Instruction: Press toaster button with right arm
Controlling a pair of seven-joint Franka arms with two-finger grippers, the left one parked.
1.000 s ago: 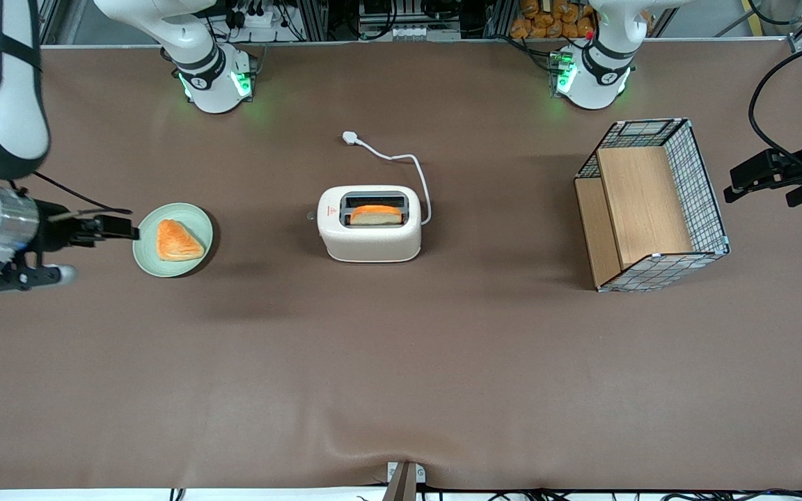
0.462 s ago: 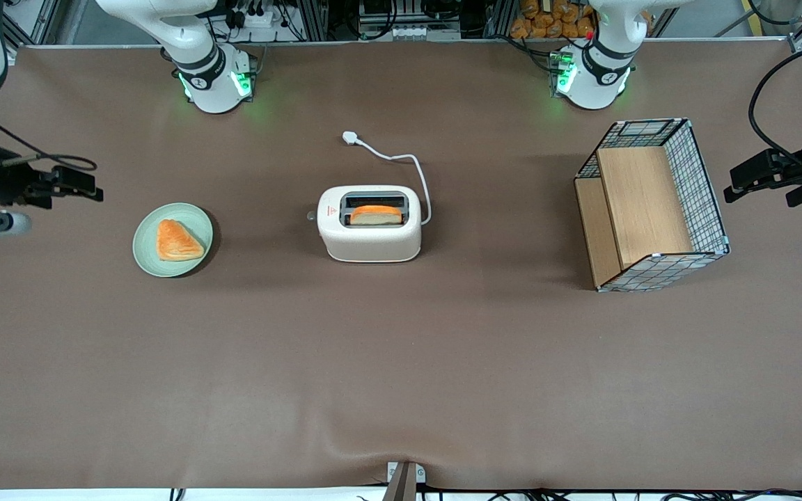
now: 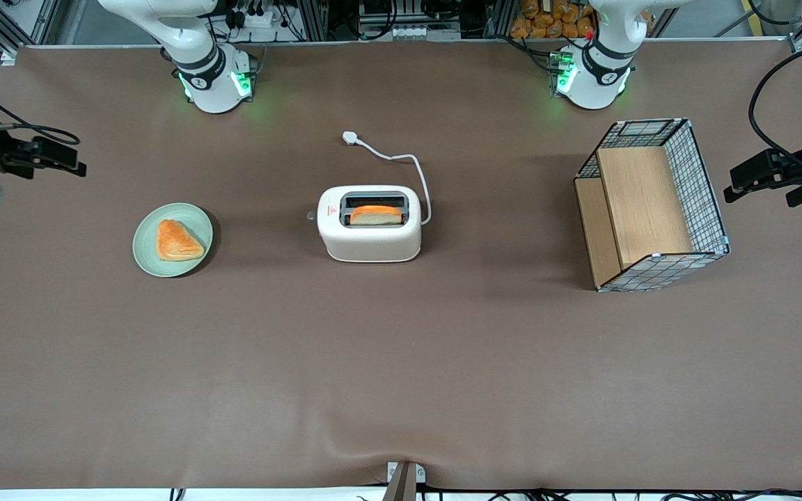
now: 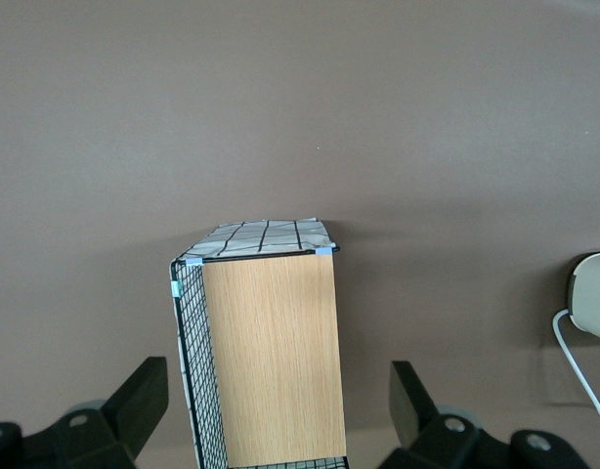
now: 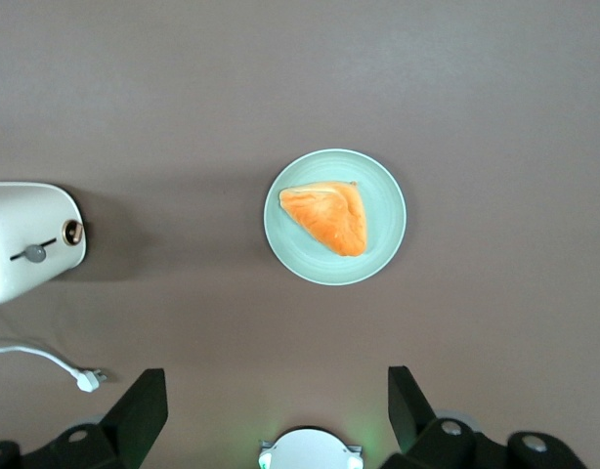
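The cream-white toaster stands mid-table with a slice of toast in the slot nearer the front camera. The toaster button is a small pale knob on the short end that faces the working arm. My right gripper is open and empty. It hangs at the working arm's end of the table, well away from the toaster and farther from the front camera than the plate. The right wrist view shows the toaster's end, the button and my wide-apart fingers.
A green plate with a pastry lies between my gripper and the toaster; it also shows in the right wrist view. The white cord and plug trail from the toaster toward the arm bases. A wire basket stands toward the parked arm's end.
My right gripper has drawn back from beside the plate toward the working arm's end of the table and farther from the front camera. The toaster, plate and basket have not moved.
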